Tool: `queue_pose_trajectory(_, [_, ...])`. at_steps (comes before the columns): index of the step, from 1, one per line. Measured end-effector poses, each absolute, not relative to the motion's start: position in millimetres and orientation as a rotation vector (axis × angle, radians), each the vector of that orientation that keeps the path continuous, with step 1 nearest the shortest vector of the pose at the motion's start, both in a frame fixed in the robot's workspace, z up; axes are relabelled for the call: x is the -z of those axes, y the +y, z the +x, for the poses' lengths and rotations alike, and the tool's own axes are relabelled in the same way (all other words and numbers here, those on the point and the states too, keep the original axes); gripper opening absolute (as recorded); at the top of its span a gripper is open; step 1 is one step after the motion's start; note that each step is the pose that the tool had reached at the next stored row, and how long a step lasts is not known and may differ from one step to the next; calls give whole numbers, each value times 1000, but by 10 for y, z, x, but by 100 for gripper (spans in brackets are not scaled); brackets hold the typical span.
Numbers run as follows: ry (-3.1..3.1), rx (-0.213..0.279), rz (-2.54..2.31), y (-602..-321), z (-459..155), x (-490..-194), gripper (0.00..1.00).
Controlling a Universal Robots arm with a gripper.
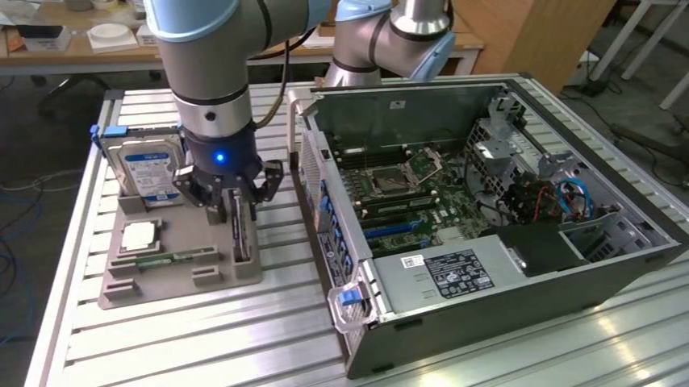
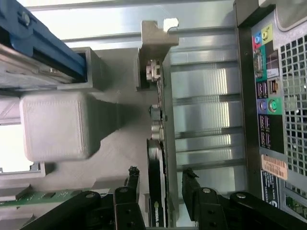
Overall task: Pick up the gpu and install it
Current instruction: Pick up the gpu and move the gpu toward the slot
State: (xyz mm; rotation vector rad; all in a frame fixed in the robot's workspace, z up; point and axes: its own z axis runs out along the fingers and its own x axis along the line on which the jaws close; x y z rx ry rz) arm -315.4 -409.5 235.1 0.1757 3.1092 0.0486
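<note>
gpu (image 1: 242, 240) standing on edge in grey tray (image 1: 161, 284) slot, left-centre of exterior frame. gripper (image 1: 235, 211) spread wide, straddling card, no pinch. Looks light, stiff but fragile imo, so grab flat faces mid-card, skip bracket.

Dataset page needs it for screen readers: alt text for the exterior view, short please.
A robot arm's open claw straddles the gpu, which stands on edge in a grey holder on a slatted metal table. A blue-labelled hard drive stands in the holder at the exterior view's left; an open computer case lies at its right.
</note>
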Motion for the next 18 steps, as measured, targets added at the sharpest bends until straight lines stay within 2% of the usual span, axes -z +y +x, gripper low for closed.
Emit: queue_pose_trajectory(18, [3109, -48, 180, -4066, -3154, -2338, 49])
